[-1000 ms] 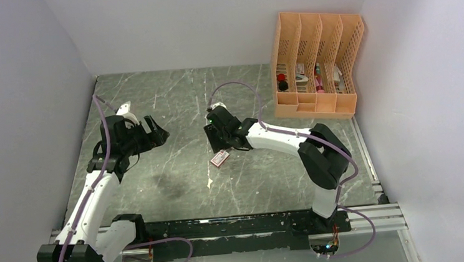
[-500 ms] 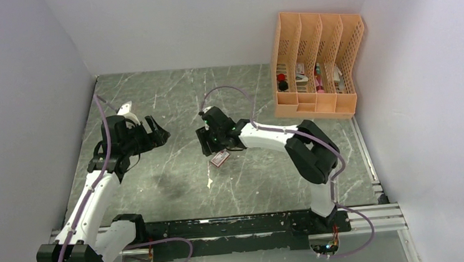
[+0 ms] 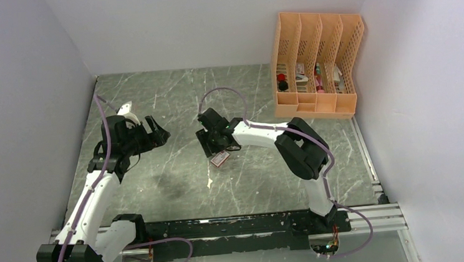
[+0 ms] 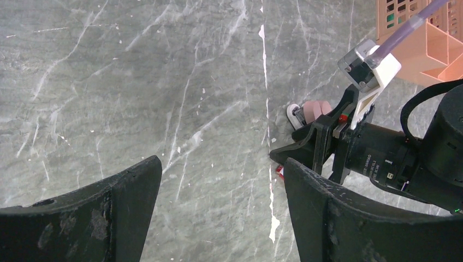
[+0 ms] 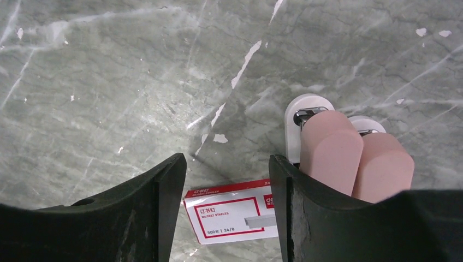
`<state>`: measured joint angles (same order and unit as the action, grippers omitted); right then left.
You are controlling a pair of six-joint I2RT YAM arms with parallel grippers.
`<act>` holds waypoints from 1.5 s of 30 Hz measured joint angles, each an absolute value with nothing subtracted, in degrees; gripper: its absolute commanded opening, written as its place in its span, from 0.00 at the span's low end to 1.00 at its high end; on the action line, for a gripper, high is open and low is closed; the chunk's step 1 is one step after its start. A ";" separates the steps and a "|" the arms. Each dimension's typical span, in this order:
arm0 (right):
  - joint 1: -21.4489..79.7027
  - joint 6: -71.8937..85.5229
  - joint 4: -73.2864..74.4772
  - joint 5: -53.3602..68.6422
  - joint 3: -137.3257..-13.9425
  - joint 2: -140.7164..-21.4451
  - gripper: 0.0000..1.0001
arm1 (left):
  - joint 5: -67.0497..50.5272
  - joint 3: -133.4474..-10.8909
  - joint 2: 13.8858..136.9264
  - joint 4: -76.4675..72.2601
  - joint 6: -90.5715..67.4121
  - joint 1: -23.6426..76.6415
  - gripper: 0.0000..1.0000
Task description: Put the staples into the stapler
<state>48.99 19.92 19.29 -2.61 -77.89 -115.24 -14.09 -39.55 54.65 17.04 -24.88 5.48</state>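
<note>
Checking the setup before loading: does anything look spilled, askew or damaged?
Nothing spilled or damaged. The staple box lies label-up, slightly askew, below the right gripper's open fingers; two pink staplers lie side by side next to it.

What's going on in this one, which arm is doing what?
The right gripper hovers low over the table, open and holding nothing. The red-and-white staple box lies flat below the gap between its fingers. Two pink mini staplers lie side by side just beyond one finger. The left gripper hangs off to the side, open and empty, pointing toward the right arm. No staples are loaded yet, as far as the views show.
</note>
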 measured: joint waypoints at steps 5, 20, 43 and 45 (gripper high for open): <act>49.12 20.34 20.51 -3.90 -78.02 -115.24 0.68 | -14.13 -39.55 54.65 17.02 -24.88 5.48 0.86; 49.32 21.78 22.74 -4.01 -74.89 -112.49 0.73 | -14.13 -39.55 55.18 16.99 -25.93 5.48 0.88; 48.95 26.41 20.12 2.28 -69.32 -108.09 0.81 | -15.05 -39.79 58.26 12.62 -20.62 5.48 0.99; 48.86 26.83 19.49 1.69 -67.99 -106.85 0.81 | -15.73 -39.79 58.81 11.57 -19.73 5.48 0.99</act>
<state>48.86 26.83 19.49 1.69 -67.99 -106.85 -15.73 -39.79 58.81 11.57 -19.73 5.48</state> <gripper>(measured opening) 0.804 0.994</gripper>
